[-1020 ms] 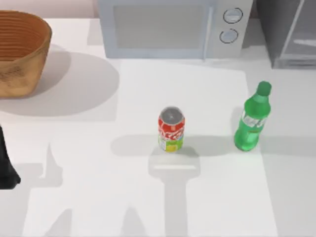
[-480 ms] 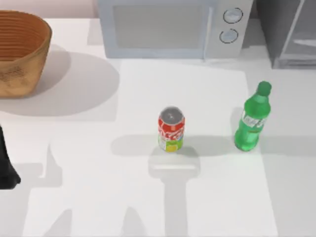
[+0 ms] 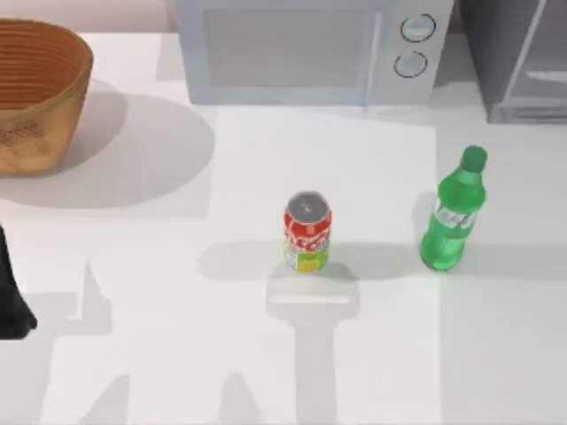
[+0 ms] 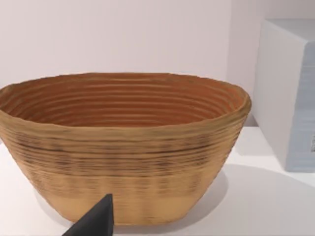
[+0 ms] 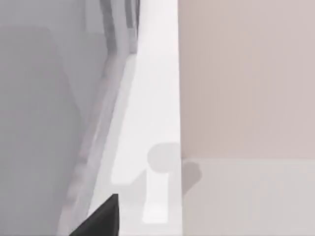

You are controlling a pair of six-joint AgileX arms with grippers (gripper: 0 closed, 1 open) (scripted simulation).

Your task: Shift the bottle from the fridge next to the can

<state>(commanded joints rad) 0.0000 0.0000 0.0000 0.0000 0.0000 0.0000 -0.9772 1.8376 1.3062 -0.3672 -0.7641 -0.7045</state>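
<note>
The bottle [image 3: 453, 218] stands upright on the worktop [image 3: 177, 292], out of the fridge [image 3: 523, 57] and to the right of the can [image 3: 307, 232] (a clear gap between them), well off from the left hand [image 3: 12, 292] at the worktop's left edge. That hand faces the basket [image 4: 123, 147]; I cannot tell how far either hand is open, and the right hand [image 5: 101, 219] sits beside the fridge.

can [image 3: 307, 231] lettering unreadable, bottle [image 3: 453, 215] label unreadable

The bottle [image 3: 453, 218] is bright green with a green cap and a white-green label. The can [image 3: 307, 233] is red with white lettering, a yellow-green lower band and a silver top. The woven basket [image 3: 35, 93] is tan with ribbed brown bands. The microwave [image 3: 310, 49] is pale white; the fridge [image 3: 518, 55] grey; the tabletop [image 3: 159, 292] white.
</note>
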